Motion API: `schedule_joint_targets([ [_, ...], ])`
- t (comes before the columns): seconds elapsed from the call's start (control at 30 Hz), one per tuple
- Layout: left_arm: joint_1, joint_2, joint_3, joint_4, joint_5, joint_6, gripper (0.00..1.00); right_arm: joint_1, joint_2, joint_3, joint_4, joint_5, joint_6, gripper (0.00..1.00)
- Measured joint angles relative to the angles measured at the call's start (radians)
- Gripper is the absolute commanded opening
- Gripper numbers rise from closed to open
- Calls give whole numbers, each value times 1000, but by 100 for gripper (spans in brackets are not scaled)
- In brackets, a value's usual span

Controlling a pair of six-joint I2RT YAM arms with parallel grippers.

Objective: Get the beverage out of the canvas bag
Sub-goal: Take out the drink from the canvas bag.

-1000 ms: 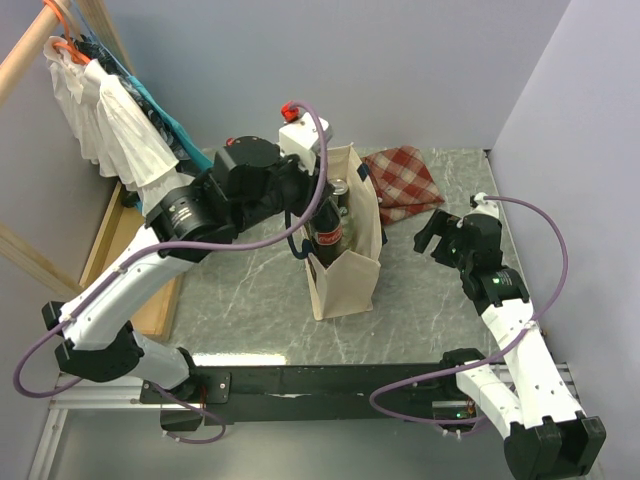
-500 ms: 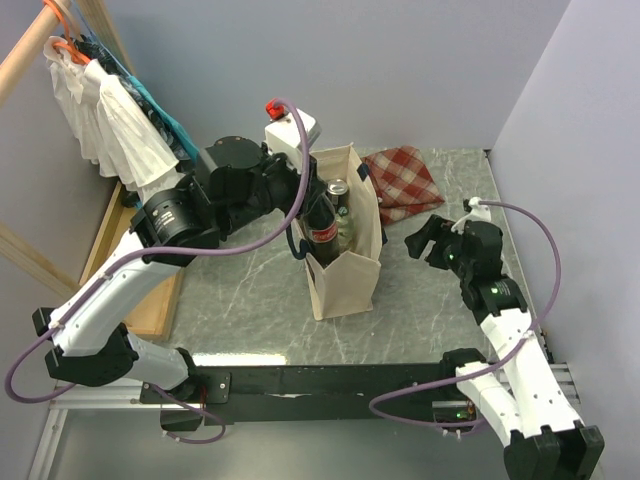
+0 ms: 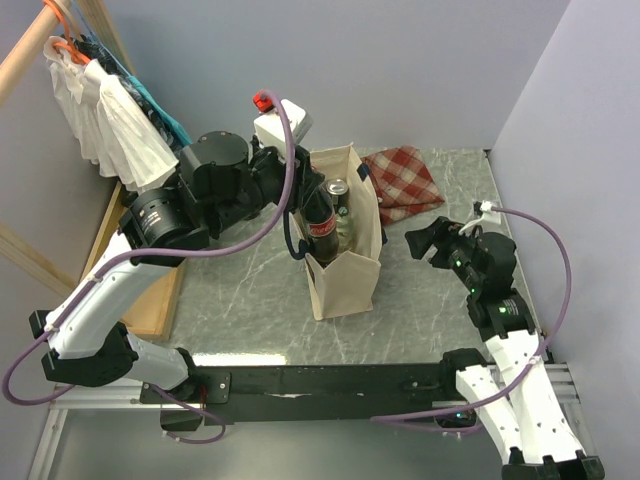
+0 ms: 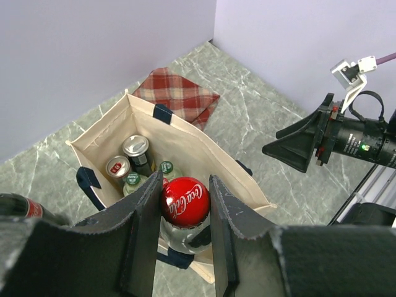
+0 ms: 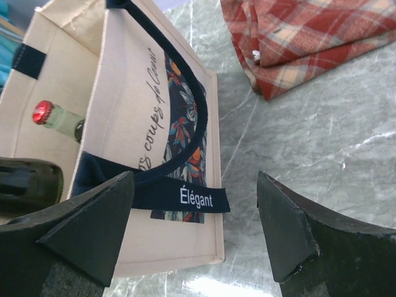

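The cream canvas bag with navy handles stands upright mid-table; it also shows in the left wrist view and the right wrist view. My left gripper is shut on the red-capped cola bottle at its neck, holding it upright and partly raised out of the bag. Several cans and small bottles stay inside. My right gripper is open and empty, right of the bag, facing its printed side.
A folded red checked cloth lies behind and right of the bag. A wooden tray sits at the table's left edge, with clothes hanging on a rack above it. Walls close in at the back and right.
My left gripper has lifted the cola bottle higher out of the bag. My right arm has moved slightly up and to the left, its gripper still open.
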Motion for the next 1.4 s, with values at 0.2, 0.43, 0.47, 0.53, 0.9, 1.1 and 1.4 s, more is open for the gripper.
schedule_joint_targets([
  [0.2, 0, 1, 11, -7, -7, 8, 1, 0, 38, 0, 0, -1, 0, 86],
  [0.43, 0, 0, 51, -7, -21, 15, 1, 0, 40, 4, -1, -14, 0, 87],
  [0.47, 0, 0, 55, -7, -24, 15, 1, 0, 39, 5, -2, -19, 0, 87],
  [0.53, 0, 0, 60, -6, -29, 17, 1, 0, 35, 9, -4, -32, 0, 87],
  [0.9, 0, -17, 57, -6, -33, 18, 1, 0, -8, 24, 3, -166, -4, 91],
  [1.1, 0, -17, 58, -6, -33, 18, 1, 0, -18, 24, 23, -250, -4, 90],
  [1.4, 0, -12, 76, -7, -32, 23, 1, 0, -3, 24, 82, -394, 11, 88],
])
